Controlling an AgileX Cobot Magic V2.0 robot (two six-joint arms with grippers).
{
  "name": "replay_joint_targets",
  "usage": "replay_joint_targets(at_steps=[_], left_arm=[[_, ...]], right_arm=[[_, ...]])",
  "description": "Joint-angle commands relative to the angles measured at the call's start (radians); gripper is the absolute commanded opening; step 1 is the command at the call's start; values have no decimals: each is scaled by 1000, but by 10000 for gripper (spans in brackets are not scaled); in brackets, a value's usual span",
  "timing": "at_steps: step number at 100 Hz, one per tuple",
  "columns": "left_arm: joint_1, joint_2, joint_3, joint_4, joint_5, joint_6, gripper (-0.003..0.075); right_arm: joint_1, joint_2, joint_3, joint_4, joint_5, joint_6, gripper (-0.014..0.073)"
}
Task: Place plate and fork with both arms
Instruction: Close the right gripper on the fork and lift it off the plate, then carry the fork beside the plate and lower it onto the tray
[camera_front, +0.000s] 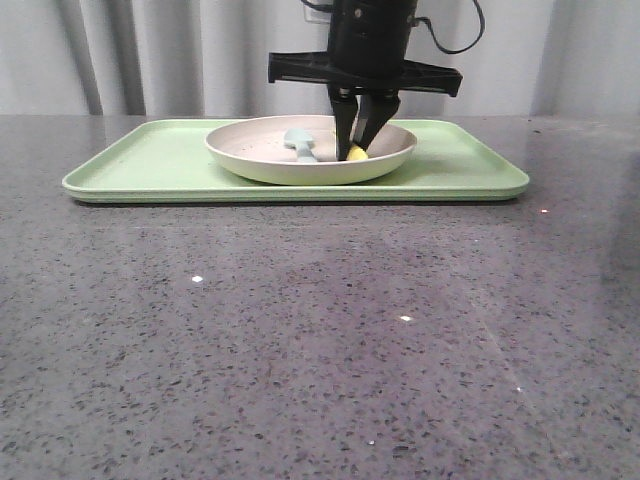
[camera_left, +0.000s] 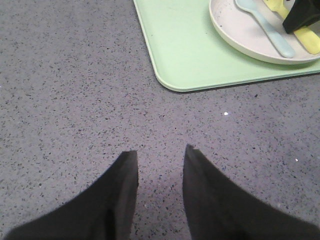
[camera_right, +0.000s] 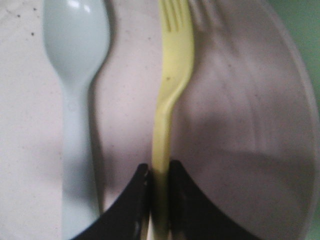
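Right wrist view shows your right gripper (camera_right: 160, 192) pinched shut on the yellow fork's (camera_right: 172, 75) handle inside the plate (camera_right: 240, 150), ready to lift, blue spoon (camera_right: 75, 75) beside it; your left gripper (camera_left: 161, 167) hangs open, empty.

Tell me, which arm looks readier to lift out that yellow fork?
The right one. Its gripper is shut on the fork handle inside the plate. The left gripper hangs open over bare table, off the tray.

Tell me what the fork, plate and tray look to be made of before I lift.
Fork: likely moulded plastic, matte yellow with rounded edges, pinched in the right tool. Plate: pale pinkish-cream, dull satin, thick rounded rim; plastic or melamine, cannot tell. Tray: light green, matte, one-piece rounded lip, probably plastic too.
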Motion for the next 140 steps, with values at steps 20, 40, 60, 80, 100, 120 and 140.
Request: replay_joint_targets(at_steps=[20, 40, 60, 80, 100, 120, 140], left_arm=[[-4, -1, -25, -11, -70, -12, 230], [-4, -1, -25, -11, -70, -12, 230], [-4, -1, -25, -11, -70, -12, 230], [-4, -1, -25, -11, -70, -12, 230], [-4, -1, -25, -11, -72, -12, 230], [-4, -1, -25, -11, -72, -12, 230], [-4, -1, -25, -11, -72, -12, 230]], right_arm=[[-3, -68, -28, 1, -30, 0, -17], [-11, -123, -29, -11, -21, -20, -17], [-42, -204, -30, -72, -1, -38, -17], [-97, -256, -30, -113, 69, -38, -17], [-152, -264, -26, -116, 108, -63, -17], [-167, -261, -26, -124, 108, -64, -17], [-168, -235, -26, -124, 108, -84, -17]])
